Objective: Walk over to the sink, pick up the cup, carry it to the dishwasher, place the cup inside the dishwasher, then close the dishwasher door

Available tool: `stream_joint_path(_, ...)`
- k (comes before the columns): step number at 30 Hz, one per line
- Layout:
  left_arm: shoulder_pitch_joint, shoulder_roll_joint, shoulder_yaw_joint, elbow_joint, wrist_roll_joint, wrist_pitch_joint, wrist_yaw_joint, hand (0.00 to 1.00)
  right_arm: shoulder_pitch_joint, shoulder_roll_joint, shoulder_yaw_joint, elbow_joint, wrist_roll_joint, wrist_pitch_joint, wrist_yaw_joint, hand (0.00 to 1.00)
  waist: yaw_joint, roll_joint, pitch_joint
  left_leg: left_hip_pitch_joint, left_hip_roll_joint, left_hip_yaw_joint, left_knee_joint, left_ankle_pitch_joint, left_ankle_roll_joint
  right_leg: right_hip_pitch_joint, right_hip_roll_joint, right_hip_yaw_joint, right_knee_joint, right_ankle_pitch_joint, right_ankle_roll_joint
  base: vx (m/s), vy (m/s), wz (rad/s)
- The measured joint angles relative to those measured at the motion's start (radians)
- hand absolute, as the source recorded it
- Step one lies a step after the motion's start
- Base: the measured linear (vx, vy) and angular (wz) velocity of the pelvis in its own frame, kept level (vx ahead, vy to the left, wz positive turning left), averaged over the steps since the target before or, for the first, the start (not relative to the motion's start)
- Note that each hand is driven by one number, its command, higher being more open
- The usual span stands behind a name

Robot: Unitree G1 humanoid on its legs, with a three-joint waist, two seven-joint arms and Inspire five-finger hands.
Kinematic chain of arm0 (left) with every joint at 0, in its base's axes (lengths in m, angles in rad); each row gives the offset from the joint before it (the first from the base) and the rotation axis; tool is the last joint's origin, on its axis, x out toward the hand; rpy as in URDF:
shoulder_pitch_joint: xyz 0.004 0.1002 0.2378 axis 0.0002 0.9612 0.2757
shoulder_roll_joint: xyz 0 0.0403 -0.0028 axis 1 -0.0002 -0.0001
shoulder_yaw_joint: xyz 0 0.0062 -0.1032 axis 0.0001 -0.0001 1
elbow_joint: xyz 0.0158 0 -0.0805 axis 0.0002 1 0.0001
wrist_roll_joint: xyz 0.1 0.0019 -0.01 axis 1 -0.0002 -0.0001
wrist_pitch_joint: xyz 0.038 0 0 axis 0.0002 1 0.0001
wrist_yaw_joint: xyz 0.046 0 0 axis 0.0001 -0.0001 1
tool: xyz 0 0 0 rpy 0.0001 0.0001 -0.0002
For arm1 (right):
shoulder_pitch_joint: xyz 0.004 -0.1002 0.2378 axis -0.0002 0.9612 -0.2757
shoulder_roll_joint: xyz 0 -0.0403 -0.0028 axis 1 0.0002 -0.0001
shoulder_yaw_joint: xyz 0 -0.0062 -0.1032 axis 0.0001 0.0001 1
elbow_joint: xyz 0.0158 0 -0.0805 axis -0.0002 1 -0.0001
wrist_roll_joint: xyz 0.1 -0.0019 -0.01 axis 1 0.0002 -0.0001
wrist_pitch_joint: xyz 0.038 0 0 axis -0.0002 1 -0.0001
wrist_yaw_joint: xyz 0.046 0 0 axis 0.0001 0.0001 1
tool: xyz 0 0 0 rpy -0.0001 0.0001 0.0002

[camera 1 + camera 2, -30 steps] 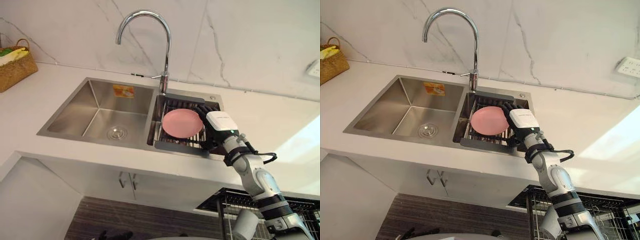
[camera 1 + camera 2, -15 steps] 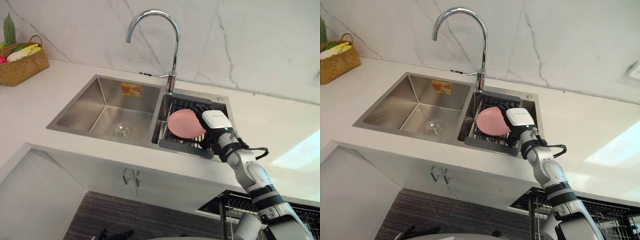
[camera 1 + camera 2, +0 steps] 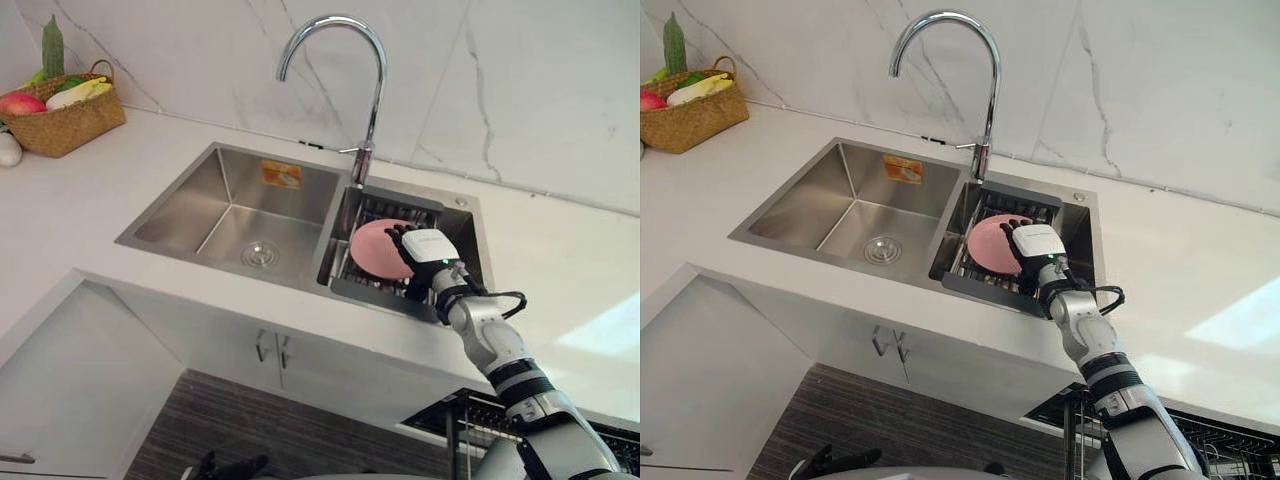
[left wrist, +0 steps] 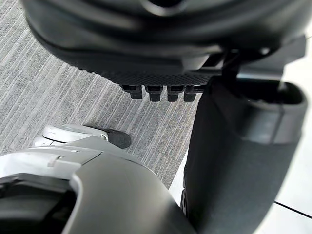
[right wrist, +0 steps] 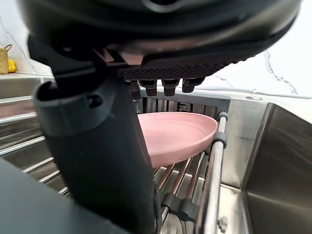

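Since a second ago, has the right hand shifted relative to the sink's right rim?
Yes. The right hand was over the sink's right rim. It is now further left, within the drying rack and closer over the pink dish.

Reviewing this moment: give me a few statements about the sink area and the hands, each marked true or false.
1. The pink dish sits tilted on the rack in the right basin of the sink. True.
2. The basket stands on the counter to the right of the sink. False: it stands to the left, by the wall.
3. The right hand is at the pink dish. True.
4. The left hand holds a cup. False: it is open above the floor, holding nothing.
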Motion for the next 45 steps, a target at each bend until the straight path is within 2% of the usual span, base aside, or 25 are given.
stream_joint_path(5, 0.0, 0.0, -0.002, -0.004, 0.0, -0.007, 0.005, 1.0, -0.006, 0.016, 0.004, 0.02, -0.031, 0.018, -0.048, 1.0, 0.0, 0.0, 0.009, -0.002, -0.004, -0.007, 0.0, 0.004, 0.0, 0.002, -0.003, -0.006, 0.0, 0.0, 0.0, -0.01, 0.01, 0.02)
stream_joint_path(6, 0.0, 0.0, -0.004, -0.004, 0.0, -0.007, 0.006, 1.0, -0.009, 0.02, 0.004, 0.029, -0.035, 0.02, -0.057, 0.0, 0.0, 0.0, 0.009, -0.003, -0.005, -0.008, 0.0, 0.005, 0.001, 0.002, -0.004, -0.007, 0.0, 0.0, 0.0, -0.03, 0.017, 0.07)
stream_joint_path(11, 0.007, 0.0, -0.019, -0.029, 0.0, -0.011, 0.022, 1.0, -0.015, 0.042, 0.004, 0.103, -0.07, 0.044, -0.143, 0.0, 0.011, 0.002, 0.016, -0.011, -0.012, -0.022, -0.002, 0.011, 0.006, 0.001, -0.011, -0.015, 0.004, 0.0, 0.0, -0.02, 0.02, 0.08)
stream_joint_path(16, 0.014, 0.0, -0.021, -0.031, 0.0, -0.021, 0.027, 1.0, -0.016, 0.043, 0.001, 0.124, -0.071, 0.066, -0.157, 0.0, 0.01, 0.001, 0.016, -0.011, -0.013, -0.023, -0.003, 0.016, 0.009, 0.002, -0.013, -0.019, 0.004, 0.0, 0.0, -0.01, 0.003, 0.0)
stream_joint_path(18, 0.014, -0.002, -0.024, -0.031, 0.0, -0.026, 0.035, 1.0, -0.019, 0.043, 0.002, 0.141, -0.071, 0.07, -0.204, 0.0, 0.01, 0.005, 0.019, -0.011, -0.014, -0.029, -0.011, 0.022, 0.006, 0.002, -0.013, -0.025, 0.004, 0.0, 0.0, -0.03, 0.01, 0.07)
stream_joint_path(24, 0.016, -0.002, -0.03, -0.032, 0.0, -0.036, 0.049, 1.0, -0.035, 0.043, 0.001, 0.192, -0.065, 0.083, -0.257, 0.0, 0.012, 0.007, 0.02, -0.018, -0.014, -0.05, -0.025, 0.036, 0.01, 0.002, -0.013, -0.042, 0.004, -0.001, -0.001, -0.04, 0.008, 0.11)
stream_joint_path(29, 0.02, -0.009, -0.039, -0.032, 0.0, -0.054, 0.071, 1.0, -0.038, 0.043, -0.001, 0.206, -0.046, 0.093, -0.338, 0.0, 0.011, 0.023, 0.031, -0.02, -0.013, -0.051, -0.027, 0.039, 0.009, 0.002, -0.012, -0.044, 0.002, -0.003, -0.004, -0.02, 0.007, 0.01)
stream_joint_path(35, 0.024, -0.012, -0.039, -0.033, 0.0, -0.064, 0.088, 1.0, -0.038, 0.042, -0.002, 0.212, 0.066, 0.09, -0.379, 0.0, 0.003, 0.035, 0.039, -0.022, -0.011, -0.051, -0.027, 0.04, 0.008, 0.0, -0.01, -0.043, 0.003, -0.007, -0.003, 0.0, 0.0, 0.0)
stream_joint_path(39, 0.03, -0.014, -0.039, -0.034, 0.0, -0.07, 0.099, 1.0, -0.039, 0.035, -0.004, 0.21, 0.148, 0.055, -0.393, 0.0, -0.006, 0.038, 0.041, -0.022, -0.01, -0.05, -0.027, 0.04, 0.008, 0.0, -0.008, -0.043, 0.003, -0.008, -0.003, 0.0, 0.0, 0.0)
stream_joint_path(43, 0.029, -0.02, -0.039, -0.035, -0.001, -0.071, 0.103, 1.0, -0.038, 0.029, -0.023, 0.183, 0.305, 0.014, -0.393, 0.0, -0.014, 0.052, 0.049, -0.022, -0.01, -0.046, -0.026, 0.04, 0.008, -0.001, -0.007, -0.039, 0.004, -0.007, -0.004, 0.0, 0.0, 0.0)
stream_joint_path(45, 0.026, -0.028, -0.04, -0.037, -0.001, -0.071, 0.103, 1.0, -0.038, 0.036, -0.073, 0.169, 0.423, 0.009, -0.396, 0.0, -0.012, 0.059, 0.054, -0.022, -0.009, -0.045, -0.025, 0.039, 0.008, -0.001, -0.007, -0.038, 0.004, -0.006, -0.006, 0.0, 0.0, 0.0)
